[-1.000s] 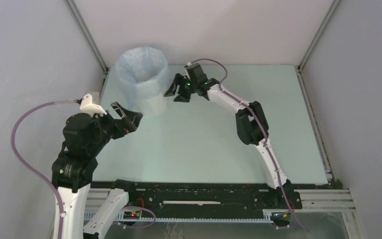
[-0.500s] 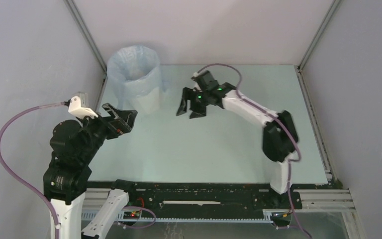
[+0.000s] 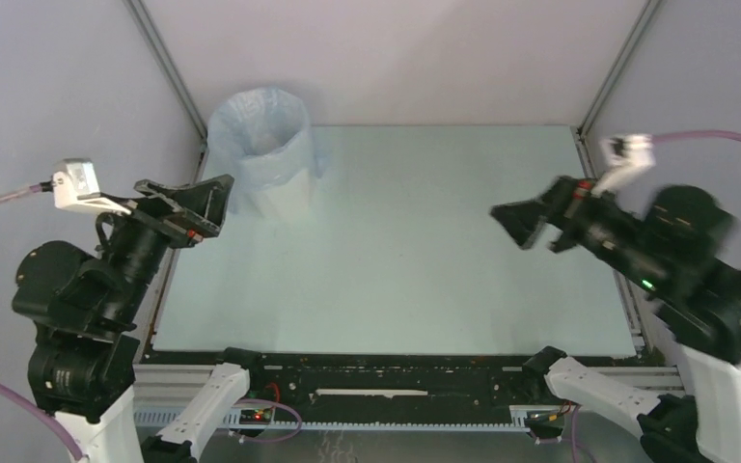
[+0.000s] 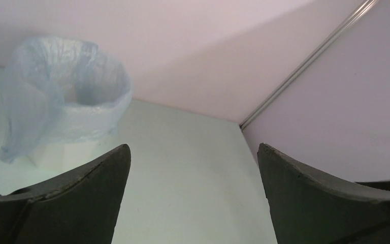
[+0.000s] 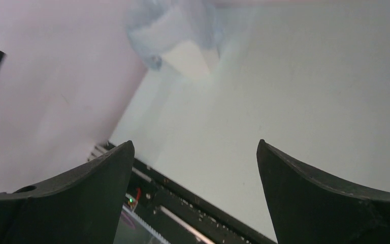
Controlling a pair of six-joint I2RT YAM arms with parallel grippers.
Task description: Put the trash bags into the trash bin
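Observation:
The white trash bin (image 3: pixel 280 198) stands at the table's far left corner. The pale blue-grey trash bag (image 3: pixel 256 130) lines it, its film folded out over the rim and hanging down the sides. Both show in the left wrist view, bag (image 4: pixel 40 91) over bin (image 4: pixel 81 114), and blurred in the right wrist view (image 5: pixel 175 30). My left gripper (image 3: pixel 188 207) is open and empty, raised at the left edge, near the bin but apart from it. My right gripper (image 3: pixel 531 227) is open and empty, raised over the table's right side.
Grey enclosure walls close in the table on three sides, with metal corner posts (image 3: pixel 169 68). The black rail with the arm bases (image 3: pixel 396 376) runs along the near edge.
My right arm has swung from beside the bin far to the right and risen. My left arm has pulled back left and lifted. The bin and bag have shifted slightly left.

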